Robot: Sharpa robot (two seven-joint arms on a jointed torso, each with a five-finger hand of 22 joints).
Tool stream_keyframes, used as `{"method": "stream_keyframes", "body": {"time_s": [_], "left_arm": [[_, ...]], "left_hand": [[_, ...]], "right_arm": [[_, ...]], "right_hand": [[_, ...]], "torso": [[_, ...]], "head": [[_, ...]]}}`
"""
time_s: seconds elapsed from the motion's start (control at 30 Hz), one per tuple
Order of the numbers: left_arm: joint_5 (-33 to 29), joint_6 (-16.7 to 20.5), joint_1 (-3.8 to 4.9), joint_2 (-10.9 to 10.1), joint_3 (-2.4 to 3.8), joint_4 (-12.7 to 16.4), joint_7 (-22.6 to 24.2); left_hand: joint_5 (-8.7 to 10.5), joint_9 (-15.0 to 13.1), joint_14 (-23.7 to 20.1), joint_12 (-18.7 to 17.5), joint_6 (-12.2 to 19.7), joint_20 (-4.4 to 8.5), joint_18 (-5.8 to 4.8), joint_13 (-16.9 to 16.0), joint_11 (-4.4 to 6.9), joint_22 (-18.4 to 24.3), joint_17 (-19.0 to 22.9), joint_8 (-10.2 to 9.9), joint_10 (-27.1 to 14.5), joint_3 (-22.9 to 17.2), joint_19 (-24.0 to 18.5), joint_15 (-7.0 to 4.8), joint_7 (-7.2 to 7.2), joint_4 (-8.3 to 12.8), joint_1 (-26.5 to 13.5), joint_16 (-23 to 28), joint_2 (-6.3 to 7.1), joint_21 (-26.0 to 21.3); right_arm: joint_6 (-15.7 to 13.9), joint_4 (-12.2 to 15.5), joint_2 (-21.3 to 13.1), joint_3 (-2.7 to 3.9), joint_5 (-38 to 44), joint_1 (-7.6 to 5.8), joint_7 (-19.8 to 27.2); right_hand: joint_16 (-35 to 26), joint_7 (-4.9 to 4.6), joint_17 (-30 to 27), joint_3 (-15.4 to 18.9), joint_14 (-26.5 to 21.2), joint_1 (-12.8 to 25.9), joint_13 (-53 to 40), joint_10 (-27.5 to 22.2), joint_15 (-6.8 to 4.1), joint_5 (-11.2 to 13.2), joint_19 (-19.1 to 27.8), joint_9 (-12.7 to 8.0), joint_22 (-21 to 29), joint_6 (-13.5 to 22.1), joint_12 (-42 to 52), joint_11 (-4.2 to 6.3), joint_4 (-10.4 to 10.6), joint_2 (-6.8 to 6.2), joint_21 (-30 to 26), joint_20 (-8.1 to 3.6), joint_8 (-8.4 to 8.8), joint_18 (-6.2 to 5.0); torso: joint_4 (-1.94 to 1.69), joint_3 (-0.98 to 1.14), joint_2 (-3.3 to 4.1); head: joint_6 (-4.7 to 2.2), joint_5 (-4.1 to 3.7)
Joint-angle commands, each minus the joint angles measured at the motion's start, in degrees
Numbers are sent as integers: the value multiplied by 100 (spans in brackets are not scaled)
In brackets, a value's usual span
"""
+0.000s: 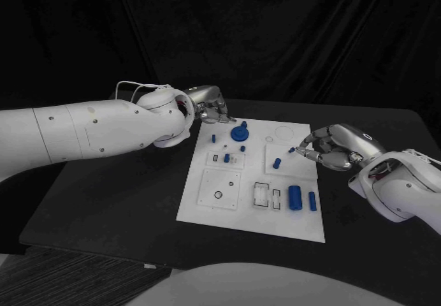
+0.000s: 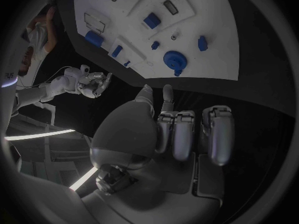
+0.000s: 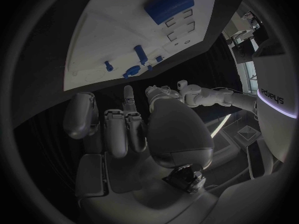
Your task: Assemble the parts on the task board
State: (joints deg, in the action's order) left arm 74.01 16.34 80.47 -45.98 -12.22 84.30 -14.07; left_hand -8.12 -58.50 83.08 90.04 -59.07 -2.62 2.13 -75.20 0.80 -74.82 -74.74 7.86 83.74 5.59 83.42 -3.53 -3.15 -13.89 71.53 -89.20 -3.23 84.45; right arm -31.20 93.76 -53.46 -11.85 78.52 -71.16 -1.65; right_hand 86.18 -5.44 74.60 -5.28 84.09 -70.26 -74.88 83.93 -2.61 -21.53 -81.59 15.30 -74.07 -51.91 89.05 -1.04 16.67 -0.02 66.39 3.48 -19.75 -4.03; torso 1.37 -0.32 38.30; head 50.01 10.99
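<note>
At the task board's (image 1: 211,213) right edge the right hand (image 1: 332,148) hovers empty near a small blue part (image 1: 291,150) — likely for insertion; left hand (image 1: 209,103) curled, holding nothing.

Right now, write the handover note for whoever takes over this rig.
Left robot hand: at the far left corner of the task board, fingers curled, holding nothing that I can see.
Right robot hand: at the board's right edge; a small blue piece stands on the board, clear of its fingertips.
On the board: a round blue knob part near the far edge, a big blue cylinder with a slim blue bar beside it near the front right, and small blue pegs around the middle.
Left: several recesses still look unfilled, so assembly seems unfinished.
</note>
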Motion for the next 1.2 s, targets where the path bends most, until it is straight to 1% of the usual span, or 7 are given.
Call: {"method": "stream_keyframes", "body": {"time_s": [0.03,0.13,0.23,0.7,0.83,0.93,1.2], "left_arm": [[314,3,-36,40,4,-128,-121],[352,-224,-68,78,4,-281,-327],[371,-442,-91,111,4,-408,-495],[391,-850,-162,361,4,-826,-775],[390,-936,-169,409,4,-888,-765],[389,-1016,-174,446,4,-955,-740],[389,-1203,-183,520,4,-1092,-798]], "left_hand": [[181,-388,692,-4,23,18,-104,-1480,59,-1374,-1526,344,626,54,468,-63,38,-217,-260,-80,9,92],[257,-820,692,-4,145,62,-112,-1480,77,-1386,-1526,692,626,85,487,-93,79,-245,-492,-80,25,133],[248,-1061,692,-4,208,81,-123,-1480,97,-1400,-1526,877,626,104,509,-110,100,-255,-609,-80,41,180],[242,-1317,692,-4,-37,130,-123,-1480,174,-1400,-1526,1164,626,246,513,-167,201,-279,-1136,-80,-47,182],[275,-1218,692,-4,-431,183,-124,-1480,251,-1401,-1526,1134,626,308,515,-227,296,-276,-1294,-80,-97,186],[271,-801,692,-4,-916,261,-125,-1480,331,-1402,-1526,809,626,377,517,-302,383,-269,-1352,-80,-134,188],[180,-333,692,-4,-1093,267,-119,-1480,323,-1394,-1526,406,626,405,506,-298,365,-259,-1289,-80,-158,161]], "right_arm": [[-207,49,-31,4,12,9,119],[-170,78,-54,4,12,9,95],[-143,107,-74,4,12,9,78],[-72,149,-87,3,12,10,34],[-32,138,-78,3,12,10,3],[-7,126,-70,3,12,10,-18],[21,94,-48,3,12,10,-35]], "right_hand": [[90,18,1152,101,495,13,-1512,607,-28,-122,-46,81,-1001,-6,95,16,-18,-28,163,-6,-83,-49],[87,21,1148,94,494,-6,-1512,607,-30,-141,-45,82,-1000,-12,95,19,-21,-33,157,-8,-88,-50],[88,22,1149,89,494,-16,-1512,607,-31,-151,-46,83,-1000,-14,95,20,-23,-35,159,-9,-90,-49],[90,23,1152,85,495,-26,-1512,607,-32,-162,-45,84,-999,-18,95,21,-23,-37,155,-11,-92,-50],[81,30,1140,58,492,-87,-1512,607,-37,-214,-42,85,-995,-24,95,27,-37,-42,143,-15,-98,-53],[71,32,1127,35,489,-143,-1512,607,-40,-262,-38,85,-991,-25,95,30,-42,-53,129,-19,-101,-56],[68,32,1125,30,488,-155,-1512,607,-40,-273,-35,85,-989,-25,95,30,-42,-55,122,-20,-102,-57]], "torso": [[-3,-21,15],[-8,-23,26],[-20,-19,32],[-22,-45,64],[-21,-44,61],[-27,-41,59],[-20,-41,57]], "head": [[-1,-2],[-1,-16],[-1,-35],[-1,-23],[-1,-26],[-1,-37],[-1,-28]]}}
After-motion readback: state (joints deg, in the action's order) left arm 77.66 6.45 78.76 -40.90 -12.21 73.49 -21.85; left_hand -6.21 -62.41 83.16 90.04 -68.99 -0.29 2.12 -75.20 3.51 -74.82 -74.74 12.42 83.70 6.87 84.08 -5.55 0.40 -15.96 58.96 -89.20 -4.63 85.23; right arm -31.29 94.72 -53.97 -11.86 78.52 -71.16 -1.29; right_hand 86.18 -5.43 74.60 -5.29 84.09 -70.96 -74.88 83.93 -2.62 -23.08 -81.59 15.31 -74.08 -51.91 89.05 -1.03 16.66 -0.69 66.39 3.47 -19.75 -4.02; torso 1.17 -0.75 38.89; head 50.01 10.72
